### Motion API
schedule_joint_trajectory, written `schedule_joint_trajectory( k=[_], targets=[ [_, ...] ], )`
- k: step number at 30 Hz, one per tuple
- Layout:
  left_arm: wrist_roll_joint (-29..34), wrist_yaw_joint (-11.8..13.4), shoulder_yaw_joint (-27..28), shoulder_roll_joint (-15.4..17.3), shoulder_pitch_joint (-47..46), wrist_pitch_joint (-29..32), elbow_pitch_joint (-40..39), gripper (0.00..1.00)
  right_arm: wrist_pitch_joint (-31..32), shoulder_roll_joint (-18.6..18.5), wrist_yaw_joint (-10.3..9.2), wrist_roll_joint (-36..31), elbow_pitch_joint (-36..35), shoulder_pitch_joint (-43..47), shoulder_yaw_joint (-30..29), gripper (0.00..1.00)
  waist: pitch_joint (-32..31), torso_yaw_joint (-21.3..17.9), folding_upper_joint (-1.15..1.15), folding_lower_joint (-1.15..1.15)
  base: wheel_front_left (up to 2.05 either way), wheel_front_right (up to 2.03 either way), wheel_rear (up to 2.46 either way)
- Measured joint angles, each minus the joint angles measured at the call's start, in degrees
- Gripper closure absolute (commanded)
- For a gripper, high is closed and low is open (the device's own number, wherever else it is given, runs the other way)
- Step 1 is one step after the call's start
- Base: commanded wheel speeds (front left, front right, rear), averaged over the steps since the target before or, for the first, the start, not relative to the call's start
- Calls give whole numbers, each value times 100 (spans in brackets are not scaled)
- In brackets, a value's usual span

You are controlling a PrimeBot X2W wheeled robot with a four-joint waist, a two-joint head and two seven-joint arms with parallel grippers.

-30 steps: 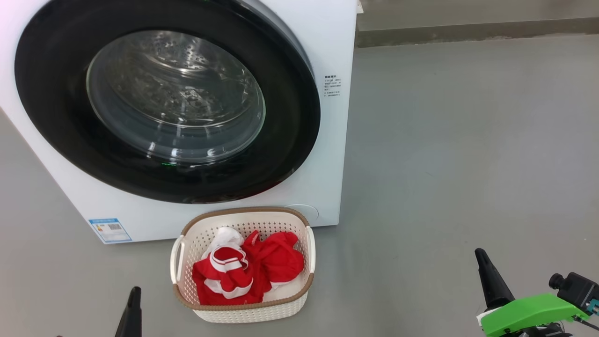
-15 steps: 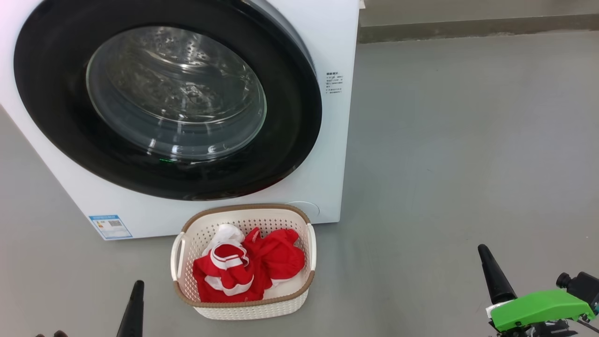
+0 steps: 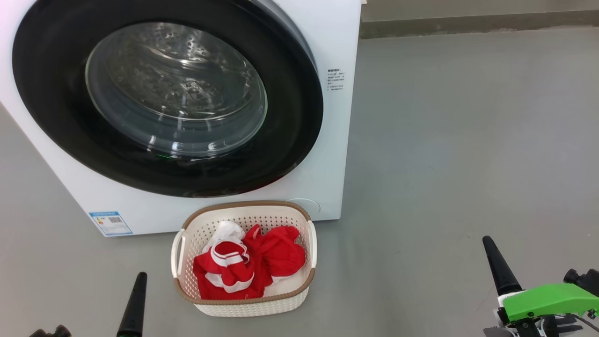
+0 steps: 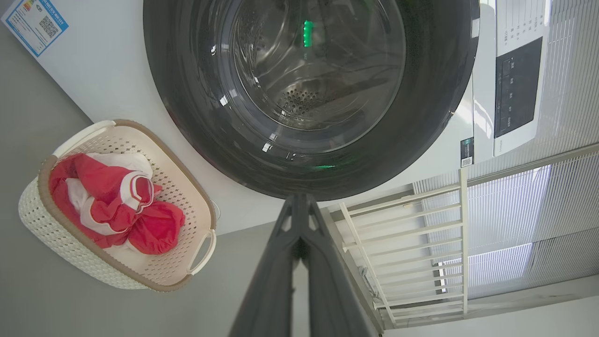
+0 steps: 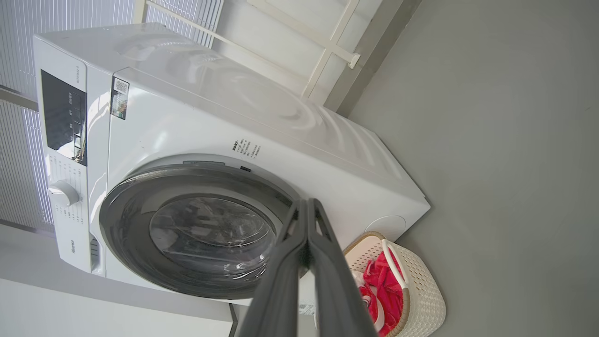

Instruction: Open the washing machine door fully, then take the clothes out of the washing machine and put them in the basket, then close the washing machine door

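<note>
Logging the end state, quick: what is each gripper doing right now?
Left gripper: closed, holding nothing.
Right gripper: closed, holding nothing.

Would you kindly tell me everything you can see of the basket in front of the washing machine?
The basket is a small cream-white rounded rectangle, plastic by its look, with perforated walls, a brown woven-look rim and a looped handle on each side. It stands upright on the grey floor, close before the white washing machine; whether they touch I cannot tell. Red clothes with white trim lie heaped inside it.
</note>
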Motion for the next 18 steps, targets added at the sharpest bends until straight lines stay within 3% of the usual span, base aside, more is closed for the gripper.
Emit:
schedule_joint_trajectory(
  k=[18],
  targets=[
    [-1089, 0, -19, 2, -141, 291, 93, 100, 297, -1, 0, 1105, -99, -87, -159, 100, 71, 25, 0, 0, 0, 0, 0]
  ],
)
